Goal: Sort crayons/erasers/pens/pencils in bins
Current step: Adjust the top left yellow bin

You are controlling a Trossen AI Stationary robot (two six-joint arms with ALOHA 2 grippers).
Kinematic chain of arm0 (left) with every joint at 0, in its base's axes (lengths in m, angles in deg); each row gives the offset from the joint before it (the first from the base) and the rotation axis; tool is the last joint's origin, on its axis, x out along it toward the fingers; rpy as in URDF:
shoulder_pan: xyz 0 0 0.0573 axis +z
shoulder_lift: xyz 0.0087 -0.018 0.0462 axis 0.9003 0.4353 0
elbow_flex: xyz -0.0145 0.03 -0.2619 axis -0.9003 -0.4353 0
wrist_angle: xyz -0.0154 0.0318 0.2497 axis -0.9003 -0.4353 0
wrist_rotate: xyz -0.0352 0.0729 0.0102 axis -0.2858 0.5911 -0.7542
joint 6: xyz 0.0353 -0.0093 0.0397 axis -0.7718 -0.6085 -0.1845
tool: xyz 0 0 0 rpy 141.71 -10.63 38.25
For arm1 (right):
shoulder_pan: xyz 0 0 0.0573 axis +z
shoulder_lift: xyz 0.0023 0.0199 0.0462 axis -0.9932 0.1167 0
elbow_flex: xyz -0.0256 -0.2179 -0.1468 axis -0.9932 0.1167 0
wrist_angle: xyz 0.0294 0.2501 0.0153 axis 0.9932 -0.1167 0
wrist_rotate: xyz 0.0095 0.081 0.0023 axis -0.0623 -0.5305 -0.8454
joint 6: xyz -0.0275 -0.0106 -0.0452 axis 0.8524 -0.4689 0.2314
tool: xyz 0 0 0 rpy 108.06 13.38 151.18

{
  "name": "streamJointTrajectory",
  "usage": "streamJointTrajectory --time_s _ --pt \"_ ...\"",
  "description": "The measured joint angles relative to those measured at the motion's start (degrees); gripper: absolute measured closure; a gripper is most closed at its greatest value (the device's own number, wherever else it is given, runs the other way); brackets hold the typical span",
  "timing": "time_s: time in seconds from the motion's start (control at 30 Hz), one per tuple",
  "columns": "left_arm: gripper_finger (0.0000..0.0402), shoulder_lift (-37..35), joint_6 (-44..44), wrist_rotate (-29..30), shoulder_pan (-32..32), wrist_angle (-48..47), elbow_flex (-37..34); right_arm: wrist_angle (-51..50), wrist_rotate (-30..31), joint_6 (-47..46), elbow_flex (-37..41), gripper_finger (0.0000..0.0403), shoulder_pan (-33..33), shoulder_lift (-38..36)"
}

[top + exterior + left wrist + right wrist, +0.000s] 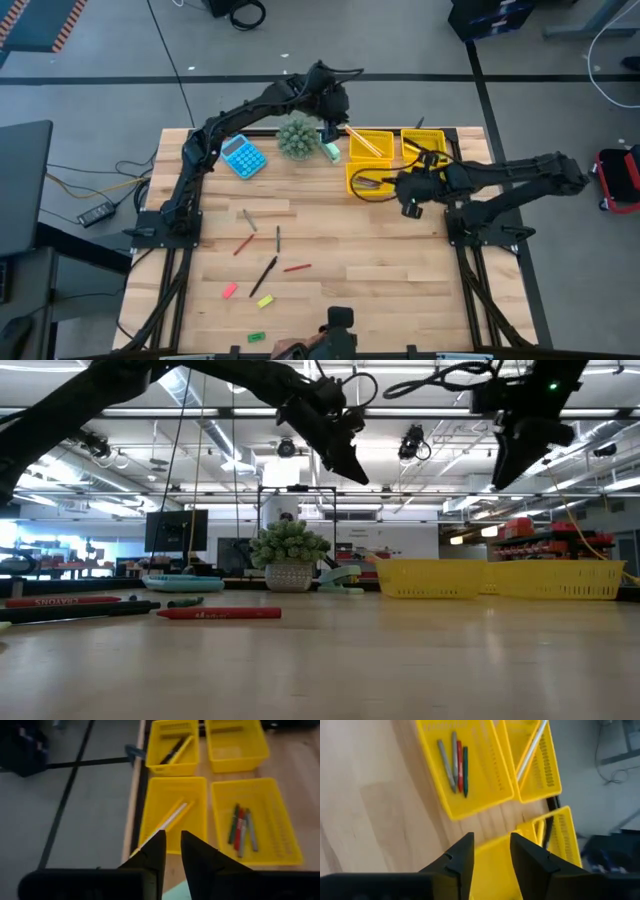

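Your left gripper [334, 128] left of bins [370, 145] at table's [330, 230] far edge, fingers slightly apart, empty, right gripper [410, 205] beside bins, likewise, bare wood nearer you.

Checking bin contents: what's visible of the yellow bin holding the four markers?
The marker bin is a bright yellow rectangular tray, apparently plastic, with low slotted walls and a rim. It sits flat on the wooden table, one of four matching bins in a two-by-two cluster, close beside its neighbours. Four thin sticks lie side by side on its floor: grey, grey, red, dark green. No gripper touches it.
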Motion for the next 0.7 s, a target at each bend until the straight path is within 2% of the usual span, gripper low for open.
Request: streamJointTrajectory --time_s 0.1,0.2,0.3,0.37,0.43,0.57,0.7 --pt "0.0352 0.0 -2.1 -3.2 0.8 -1.6 -0.2 3.4 -4.5 3.6 0.0 0.0288 -4.9 0.0" --pt "0.0371 0.0 -3.0 -7.2 2.9 -0.7 -1.8 3.5 -6.5 4.0 0.0 0.0321 -9.0 0.0" --pt "0.0389 0.0 -2.4 -11.6 5.0 4.7 -4.6 4.7 -7.3 4.9 0.0 0.0359 -13.1 0.0" --pt "0.0394 -0.6 -1.5 -14.0 6.0 8.3 -7.0 7.8 -10.3 7.7 0.0 0.0378 -16.5 0.0" --pt "0.0395 -1.2 -0.7 -14.4 6.1 12.0 -8.8 11.9 -14.6 10.3 0.0 0.0390 -20.0 0.0" --pt "0.0389 -4.0 0.5 -13.2 6.3 12.9 -11.9 16.0 -20.9 14.3 0.0 0.0395 -26.8 0.7" --pt "0.0392 -8.8 1.4 -12.2 6.4 15.6 -17.5 17.6 -24.7 18.2 0.0 0.0396 -32.8 4.0"
